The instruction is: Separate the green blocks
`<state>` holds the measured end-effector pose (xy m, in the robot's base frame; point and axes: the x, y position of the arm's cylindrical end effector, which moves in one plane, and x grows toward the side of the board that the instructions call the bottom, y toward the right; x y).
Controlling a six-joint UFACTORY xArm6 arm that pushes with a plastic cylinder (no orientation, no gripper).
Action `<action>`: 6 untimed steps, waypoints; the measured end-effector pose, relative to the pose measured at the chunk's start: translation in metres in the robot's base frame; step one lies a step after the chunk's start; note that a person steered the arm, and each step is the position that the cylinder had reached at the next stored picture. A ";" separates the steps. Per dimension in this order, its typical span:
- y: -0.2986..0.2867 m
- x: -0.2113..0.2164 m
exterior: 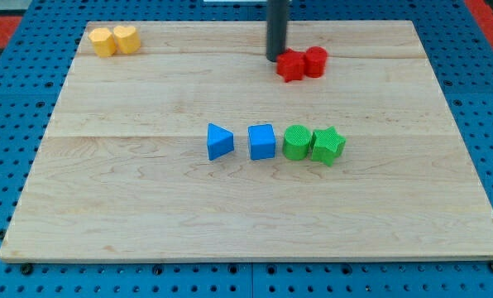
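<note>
Two green blocks sit touching at the board's middle right: a round green block [296, 142] and a green star block [328, 146] to its right. My tip [276, 58] is near the view's top, well above the green blocks, just left of a red star-like block [291, 65].
A blue cube [262, 141] lies just left of the round green block, and a blue triangle [219, 141] further left. A red round block [316, 61] touches the red star-like one. Two yellow blocks [114, 40] sit at the top left corner of the wooden board [147, 215].
</note>
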<state>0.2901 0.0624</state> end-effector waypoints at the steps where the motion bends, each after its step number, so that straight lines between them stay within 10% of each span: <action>1: 0.012 0.056; 2: 0.014 0.149; 3: 0.088 0.184; 6: 0.073 0.284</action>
